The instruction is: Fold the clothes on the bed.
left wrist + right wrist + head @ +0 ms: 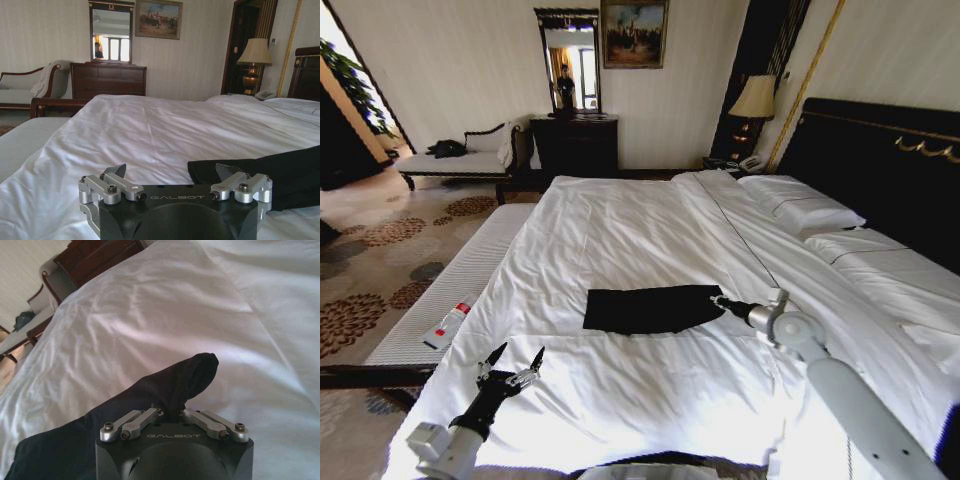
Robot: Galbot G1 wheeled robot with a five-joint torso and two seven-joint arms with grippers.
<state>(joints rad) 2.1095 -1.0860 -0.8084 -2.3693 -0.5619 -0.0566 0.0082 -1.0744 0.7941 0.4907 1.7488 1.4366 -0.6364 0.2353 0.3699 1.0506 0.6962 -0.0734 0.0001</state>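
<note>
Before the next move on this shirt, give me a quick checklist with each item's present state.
1. Right tool shut on the T-shirt: ok; the fabric is pinched at its right edge.
2. Left tool open and free: ok; it sits above the duvet, near the bed's front-left edge.
3. Shirt flat on the bed: ok; it lies as a dark strip.
4. Lettering visible: cannot tell.
5. White and red bottle apart from the shirt: ok; it lies on the bench beside the bed.

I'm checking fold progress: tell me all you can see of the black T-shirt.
The black T-shirt is soft dark fabric, lying as a flat, wide band across the white bed, no lettering showing. The right hand is shut on its right edge, lifting a small bunched peak. The left hand, open, hovers apart from it.
</note>
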